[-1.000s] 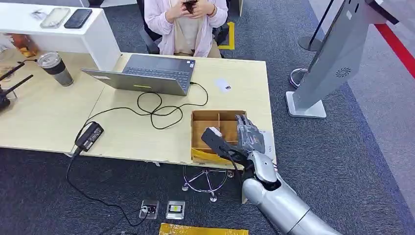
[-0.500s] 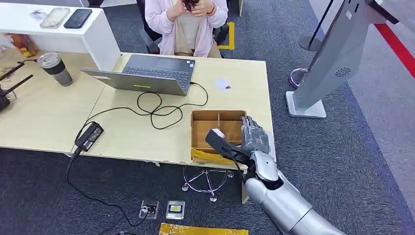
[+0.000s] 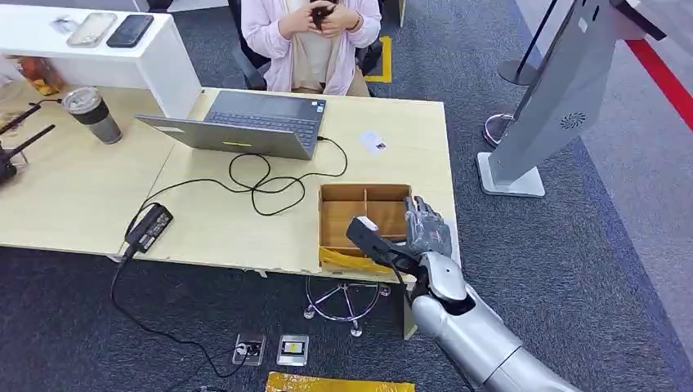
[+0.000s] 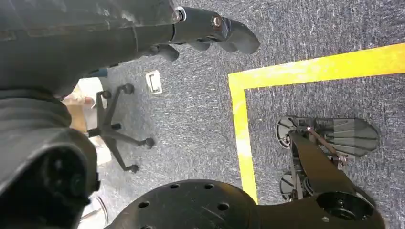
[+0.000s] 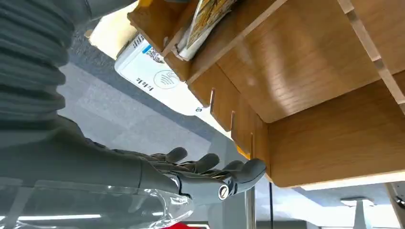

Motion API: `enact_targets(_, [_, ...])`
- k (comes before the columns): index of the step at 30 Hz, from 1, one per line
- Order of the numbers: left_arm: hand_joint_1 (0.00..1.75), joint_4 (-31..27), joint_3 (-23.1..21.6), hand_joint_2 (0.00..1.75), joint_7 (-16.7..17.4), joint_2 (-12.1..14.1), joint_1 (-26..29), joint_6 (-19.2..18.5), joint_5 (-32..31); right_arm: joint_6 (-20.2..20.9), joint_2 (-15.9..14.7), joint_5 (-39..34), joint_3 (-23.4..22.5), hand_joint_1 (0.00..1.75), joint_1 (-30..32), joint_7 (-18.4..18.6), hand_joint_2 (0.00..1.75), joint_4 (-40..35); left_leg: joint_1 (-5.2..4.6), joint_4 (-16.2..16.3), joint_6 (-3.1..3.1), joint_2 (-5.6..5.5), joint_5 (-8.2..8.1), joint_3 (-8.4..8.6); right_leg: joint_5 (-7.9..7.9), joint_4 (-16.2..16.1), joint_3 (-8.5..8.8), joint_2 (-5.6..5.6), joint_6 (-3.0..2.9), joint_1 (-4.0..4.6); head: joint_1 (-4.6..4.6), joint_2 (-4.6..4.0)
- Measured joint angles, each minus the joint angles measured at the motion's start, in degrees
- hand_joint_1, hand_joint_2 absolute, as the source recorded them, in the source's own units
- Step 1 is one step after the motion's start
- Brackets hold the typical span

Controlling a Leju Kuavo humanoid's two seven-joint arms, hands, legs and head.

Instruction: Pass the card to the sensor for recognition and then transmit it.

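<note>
The right hand (image 3: 418, 231) is held with fingers apart and empty at the wooden box's (image 3: 359, 204) right edge, near the surface's (image 3: 212, 220) corner; the card (image 3: 373, 142) lies flat beyond, beside the laptop (image 3: 245, 122); the left hand (image 4: 205, 28) is open, empty.

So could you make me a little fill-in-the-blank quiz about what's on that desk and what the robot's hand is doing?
1. The robot's right hand hovers at the divided wooden ____.
2. The open grey laptop sits in front of a seated ____.
3. A small white card lies flat on the pale wooden ____.
4. The black power adapter connects by a black ____ to the laptop.

Missing words: box; person; desk; cable
</note>
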Motion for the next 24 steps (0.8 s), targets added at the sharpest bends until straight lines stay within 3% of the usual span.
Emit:
enact_targets(2, [0.00, 0.00, 0.00, 0.00, -0.04, 0.00, 0.00, -0.02, 0.00, -0.06, -0.07, 0.00, -0.02, 0.00, 0.00, -0.07, 1.75, 0.00, 0.00, 0.00, 0.00, 0.00, 0.00, 0.00, 0.00, 0.00, 0.00, 0.00, 0.00, 0.00, 0.00, 0.00])
enact_targets(3, [0.00, 0.00, 0.00, 0.00, -0.04, 0.00, 0.00, -0.02, -0.02, -0.07, -0.11, -0.02, -0.02, 0.12, 0.00, -0.11, 1.75, 0.00, 0.00, 0.00, 0.00, 0.00, 0.00, 0.00, 0.00, 0.00, 0.00, 0.00, 0.00, 0.00, 0.00, 0.00])
enact_targets(4, [0.00, 0.00, 0.00, 0.00, -0.04, 0.00, 0.00, -0.04, -0.02, -0.09, -0.13, -0.02, -0.02, 0.12, 0.01, -0.17, 1.75, 0.00, 0.00, 0.00, 0.00, 0.00, 0.00, 0.00, 0.00, 0.00, 0.00, 0.00, 0.00, 0.00, 0.00, 0.00])
enact_targets(5, [0.00, 0.00, 0.00, 0.00, -0.04, 0.00, 0.00, -0.04, -0.02, -0.09, -0.15, 0.00, -0.02, 1.47, 0.01, -0.24, 1.75, 0.00, 0.00, 0.00, 0.00, 0.00, 0.00, 0.00, 0.00, 0.00, 0.00, 0.00, 0.00, 0.00, 0.00, 0.00])
enact_targets(6, [0.00, 0.00, 0.00, 0.00, -0.04, 0.02, 0.00, -0.04, 0.00, -0.09, -0.20, 0.02, -0.02, 1.75, 0.01, -0.24, 1.75, 0.00, 0.00, 0.00, 0.00, 0.00, 0.00, 0.00, 0.00, 0.00, 0.00, 0.00, 0.00, 0.00, 0.00, 0.00])
enact_targets(24, [0.00, 0.13, 0.00, 0.00, -0.02, 0.35, -0.01, -0.17, -0.04, -0.09, 0.00, -1.64, -0.57, 1.75, 0.11, -4.09, 1.75, -0.02, 0.00, 0.00, 0.00, 0.00, 0.00, 0.00, 0.00, 0.00, 0.00, 0.01, 0.00, 0.00, 0.00, 0.00])
